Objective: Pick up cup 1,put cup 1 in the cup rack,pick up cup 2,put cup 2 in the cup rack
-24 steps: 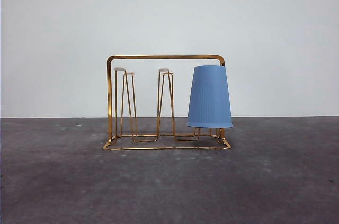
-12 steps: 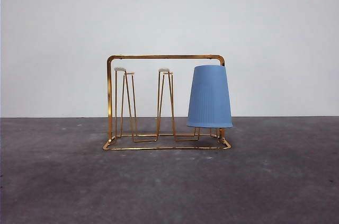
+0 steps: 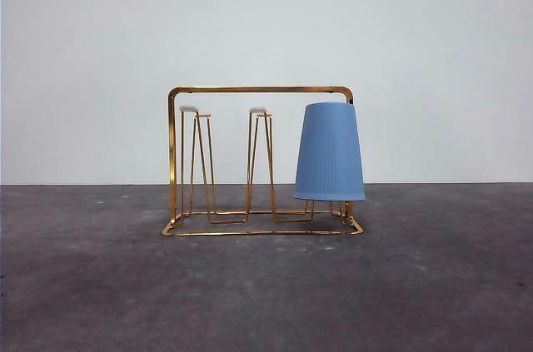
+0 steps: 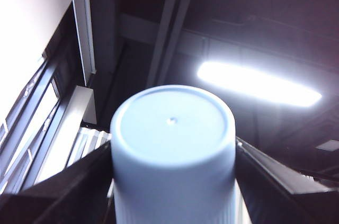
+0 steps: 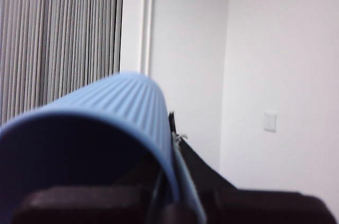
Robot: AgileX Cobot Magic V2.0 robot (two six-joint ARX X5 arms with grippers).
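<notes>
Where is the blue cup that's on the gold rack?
In the front view, the blue cup sits upside down at the right end of the cup rack, beside the rack's bare prongs.

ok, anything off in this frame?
The rack looks fine: one blue cup hangs upside down on the cup rack. The odd part is that the left gripper grips a pale cup and the right gripper holds a ribbed cup. That makes three cups, not two.
</notes>
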